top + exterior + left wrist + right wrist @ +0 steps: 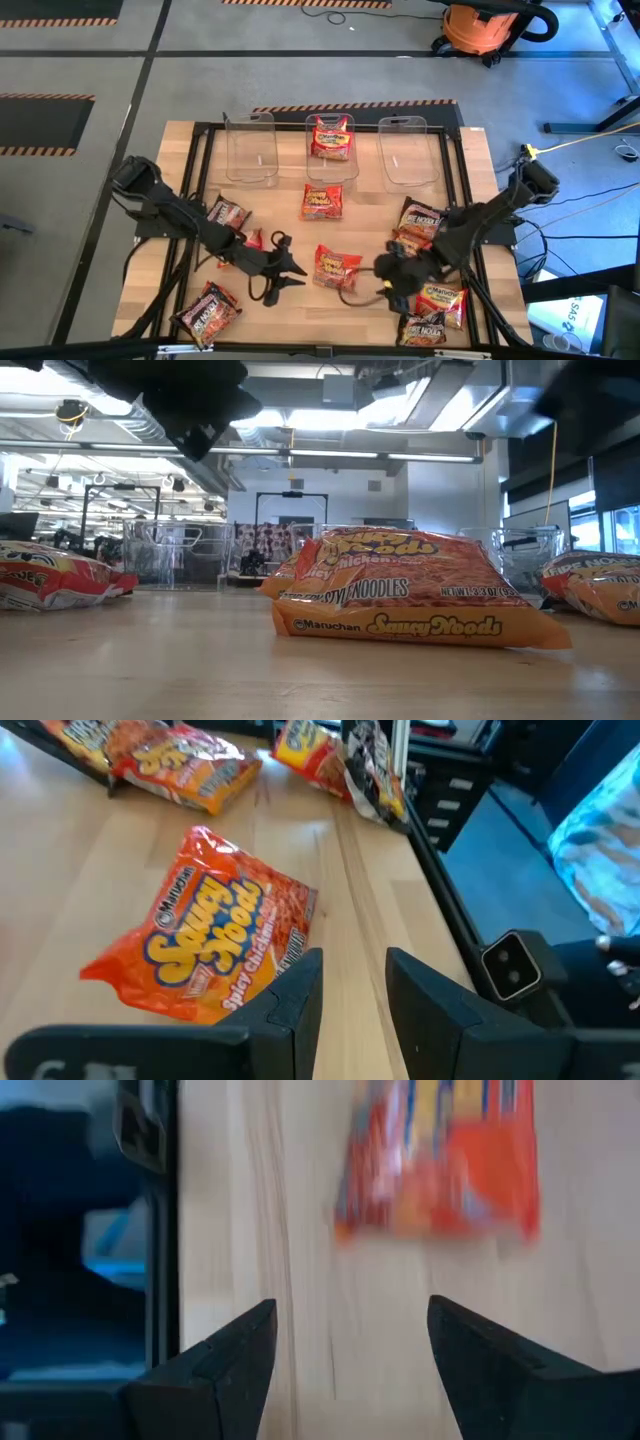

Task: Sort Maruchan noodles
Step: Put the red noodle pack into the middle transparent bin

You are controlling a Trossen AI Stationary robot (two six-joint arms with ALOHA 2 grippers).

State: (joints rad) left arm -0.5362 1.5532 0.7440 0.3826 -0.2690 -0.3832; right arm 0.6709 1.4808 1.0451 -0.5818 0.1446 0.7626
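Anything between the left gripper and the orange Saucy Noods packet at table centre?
Nothing: bare wood between the left gripper and the orange packet, shown in the high view.

Bright overhead light, right wrist blurred

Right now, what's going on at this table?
A two-arm robot is sorting Maruchan noodle packets into three clear bins at the table's far edge. One packet already lies in the middle bin; the outer two look empty. The rest lie scattered on the table. Neither gripper holds anything: the left gripper and the right gripper, both open, flank an orange Saucy Noods packet at the table's near middle.
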